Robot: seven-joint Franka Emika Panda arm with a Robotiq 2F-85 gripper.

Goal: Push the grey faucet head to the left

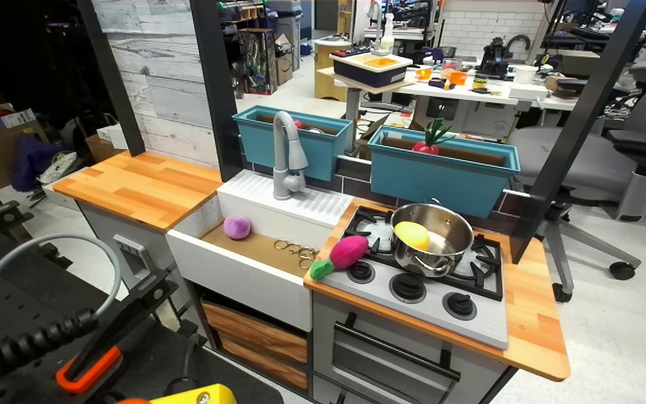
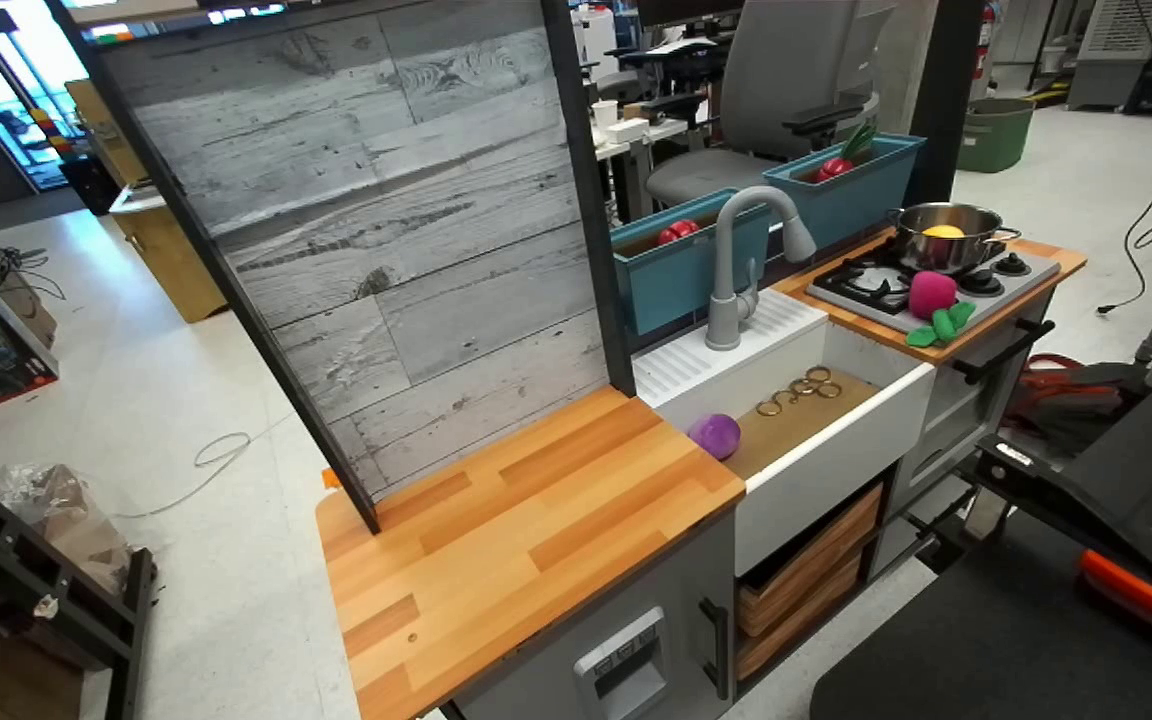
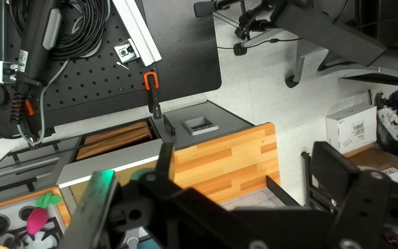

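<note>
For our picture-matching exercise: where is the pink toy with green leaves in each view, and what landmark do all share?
In an exterior view: pink toy near centre, slightly low.
In an exterior view: pink toy, well right of centre.
Wrist view: pink toy, lower left.
Shared landmark: black stove knobs beside it.

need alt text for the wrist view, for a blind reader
Open gripper in the foreground, a toy kitchen beyond it. The wooden counter shows just below centre, the stove and a pink toy at lower left, part of what looks like the faucet at the bottom edge.
</note>
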